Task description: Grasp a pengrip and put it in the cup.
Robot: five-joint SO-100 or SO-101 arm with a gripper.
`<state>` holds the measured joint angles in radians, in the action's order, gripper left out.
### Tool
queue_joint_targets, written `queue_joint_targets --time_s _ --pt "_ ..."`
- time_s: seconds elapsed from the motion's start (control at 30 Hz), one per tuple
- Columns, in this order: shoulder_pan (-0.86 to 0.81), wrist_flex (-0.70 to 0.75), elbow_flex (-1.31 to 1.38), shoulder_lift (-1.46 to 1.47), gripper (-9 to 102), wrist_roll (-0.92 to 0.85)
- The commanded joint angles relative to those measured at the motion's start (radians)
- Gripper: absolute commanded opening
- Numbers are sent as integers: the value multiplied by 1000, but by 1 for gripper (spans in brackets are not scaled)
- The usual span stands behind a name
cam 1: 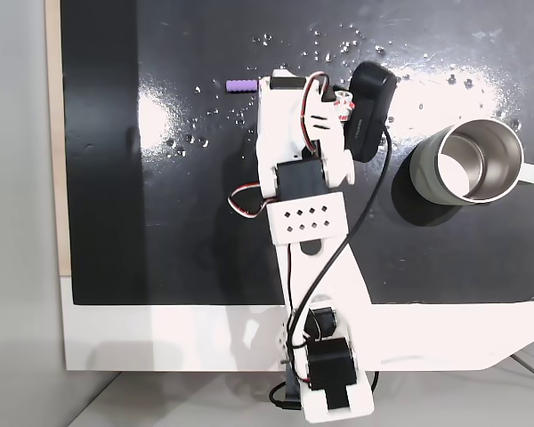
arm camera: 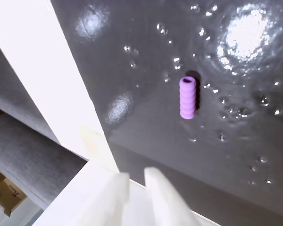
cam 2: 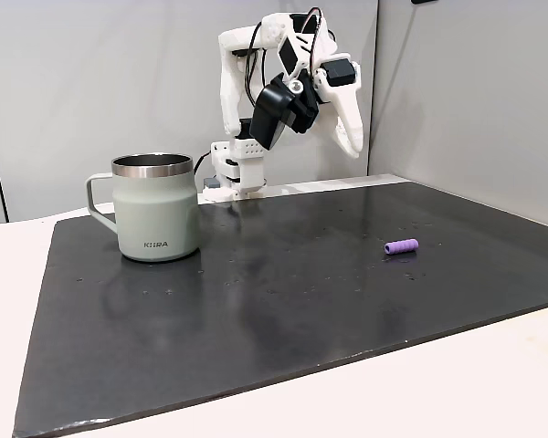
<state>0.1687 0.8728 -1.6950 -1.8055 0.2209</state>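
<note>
Black mat (cam 2: 283,301): purple pengrip (arm camera: 187,98) flat, well apart from cup (cam 2: 155,219).

In the wrist view the gripper (arm camera: 134,176) is cut off at the bottom edge. The jaws perhaps stand nearly closed. In a fixed view, the arm hides its fingertips.

A black mat (cam 2: 283,301) covers the white table (cam 2: 493,383). The cup (cam 2: 155,208) stands at left, the pengrip (cam 2: 401,246) lies at right.

In a fixed view, pengrip (cam 2: 401,246) on mat (cam 2: 283,301), well right of cup (cam 2: 155,219).
</note>
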Motion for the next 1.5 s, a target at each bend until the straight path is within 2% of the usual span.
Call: queue_joint_targets --time_s 0.0,0.3,0.7,0.93,1.47 --pt "34 37 160 74 0 11" --pt "72 173 469 345 0 28" --pt "117 307 746 634 0 15" --pt "115 347 810 726 15 11" --pt "123 417 986 920 17 6"
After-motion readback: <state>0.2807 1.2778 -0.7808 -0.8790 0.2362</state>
